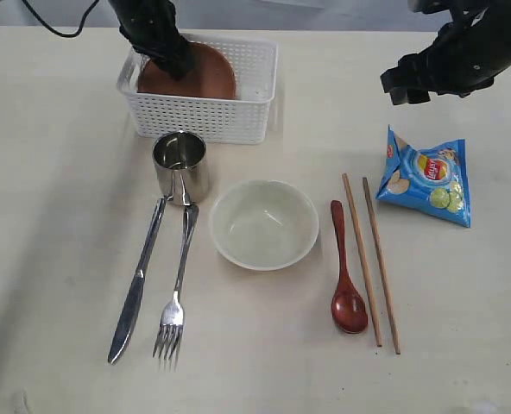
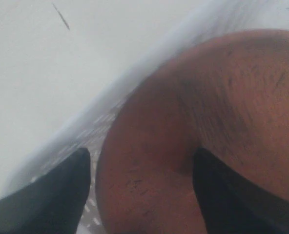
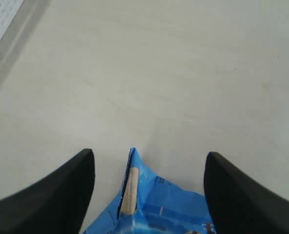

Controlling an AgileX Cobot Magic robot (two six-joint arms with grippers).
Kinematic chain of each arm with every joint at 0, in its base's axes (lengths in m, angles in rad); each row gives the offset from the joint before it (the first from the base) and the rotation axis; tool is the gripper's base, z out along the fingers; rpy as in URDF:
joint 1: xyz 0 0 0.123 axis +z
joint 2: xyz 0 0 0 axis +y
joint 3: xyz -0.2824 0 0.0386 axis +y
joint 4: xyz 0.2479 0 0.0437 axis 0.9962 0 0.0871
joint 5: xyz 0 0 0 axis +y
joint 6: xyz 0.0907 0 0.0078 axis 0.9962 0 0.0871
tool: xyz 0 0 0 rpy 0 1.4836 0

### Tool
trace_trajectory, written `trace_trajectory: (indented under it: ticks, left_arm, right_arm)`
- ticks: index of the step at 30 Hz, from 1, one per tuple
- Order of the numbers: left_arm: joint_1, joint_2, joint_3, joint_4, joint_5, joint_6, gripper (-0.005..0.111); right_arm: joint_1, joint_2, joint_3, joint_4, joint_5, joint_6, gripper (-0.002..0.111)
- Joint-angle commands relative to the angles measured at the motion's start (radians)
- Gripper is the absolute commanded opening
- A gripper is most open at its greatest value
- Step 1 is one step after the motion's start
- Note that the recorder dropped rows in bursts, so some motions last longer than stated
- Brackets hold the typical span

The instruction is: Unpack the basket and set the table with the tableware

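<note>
We're seeing the left gripper partly open in the white basket, straddling the rim of the reddish-brown plate and blocking part of it, while the right gripper is hanging open, empty, over the half-cropped blue chip bag.

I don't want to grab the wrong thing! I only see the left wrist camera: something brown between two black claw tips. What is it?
Observer: The reddish-brown plate, sitting in the white basket.
Operator: Is anything else in there?
Observer: Nothing else shows inside; the steel cup stands on the table right outside the basket.
Operator: What's my other claw doing?
Observer: The right claw hangs open above the table, near the blue chip bag.
</note>
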Motion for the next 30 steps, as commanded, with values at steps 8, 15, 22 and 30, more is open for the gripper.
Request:
trace_trajectory:
  ticks: [8, 15, 22, 30]
  left_arm:
    - [0.002, 0.004, -0.005, -0.009, 0.006, -0.009, 0.03]
    - [0.002, 0.004, -0.012, -0.015, 0.003, -0.009, 0.0]
    - [0.002, -0.007, -0.073, -0.015, 0.012, -0.033, 0.0]
    - [0.002, -0.059, -0.09, -0.015, 0.043, -0.034, 0.0]
  right_arm:
    - [-0.006, -0.009, 0.004, 0.008, -0.022, -0.002, 0.061]
    - [-0.006, -0.009, 0.004, 0.008, -0.033, -0.002, 0.061]
    - [-0.006, -0.009, 0.004, 0.008, -0.035, -0.002, 0.061]
    - [-0.006, -0.022, 0.004, 0.008, -0.055, -0.004, 0.061]
